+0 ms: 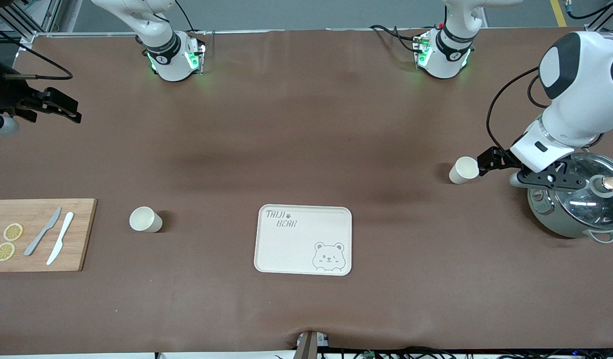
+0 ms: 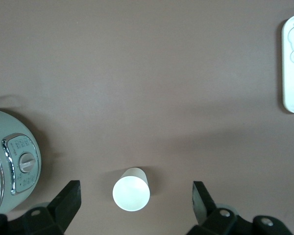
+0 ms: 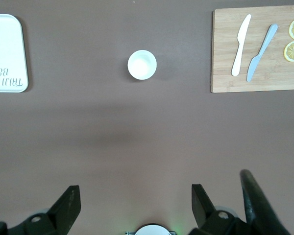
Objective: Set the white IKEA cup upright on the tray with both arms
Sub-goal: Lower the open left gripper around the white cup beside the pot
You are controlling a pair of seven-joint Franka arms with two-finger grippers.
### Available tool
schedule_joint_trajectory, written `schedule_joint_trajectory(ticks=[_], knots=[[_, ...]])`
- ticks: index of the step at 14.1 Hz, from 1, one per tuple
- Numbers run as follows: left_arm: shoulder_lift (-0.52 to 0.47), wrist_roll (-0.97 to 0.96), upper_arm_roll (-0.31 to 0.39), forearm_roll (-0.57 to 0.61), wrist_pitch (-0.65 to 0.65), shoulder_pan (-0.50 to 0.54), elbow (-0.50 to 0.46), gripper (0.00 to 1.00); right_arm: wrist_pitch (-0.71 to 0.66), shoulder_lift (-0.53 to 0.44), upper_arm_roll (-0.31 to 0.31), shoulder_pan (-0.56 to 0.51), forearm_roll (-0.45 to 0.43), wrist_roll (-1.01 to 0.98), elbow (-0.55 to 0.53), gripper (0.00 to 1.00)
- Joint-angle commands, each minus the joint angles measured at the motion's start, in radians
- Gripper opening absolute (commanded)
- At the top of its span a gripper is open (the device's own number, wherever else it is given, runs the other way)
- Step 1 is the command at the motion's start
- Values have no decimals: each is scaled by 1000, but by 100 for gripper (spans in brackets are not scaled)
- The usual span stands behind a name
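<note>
both grippers' fingers gape wide, empty; left gripper [image 2: 135, 205] high above cup [image 2: 131, 189].

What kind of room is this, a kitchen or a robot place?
Probably a robot lab set up like a pretend kitchen. Two white robot arms are bolted along one table edge, with cables trailing nearby. Kitchen things sit on the brown table: a cutting board with knives and lemon slices, a pot, and a tray.

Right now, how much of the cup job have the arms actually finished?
Nothing is finished: the cream rectangular tray holds no cup. In hand: the left gripper, fingers open, is over one white cup beside the grey cooker pot. The right gripper waits, open. The second white cup stands untouched by the wooden board.
</note>
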Motion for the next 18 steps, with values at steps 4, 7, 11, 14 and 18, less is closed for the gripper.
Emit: schedule_joint_trajectory(ticks=[4,7,11,14,18], knots=[[-87,70,1,22,165,48,-215,100,-19,2,9,0,-15,-6,21,100],[-84,93,-1,22,254,86,-288,100,-17,2,9,0,-18,-9,21,100],[-73,113,-1,14,316,108,-337,100,-19,2,8,-3,-21,-18,20,100],[-73,113,-1,13,396,111,-403,100,-19,2,7,-3,-21,-18,18,100],[-51,113,-1,13,474,111,-472,100,-10,2,7,-3,-20,-18,20,100]])
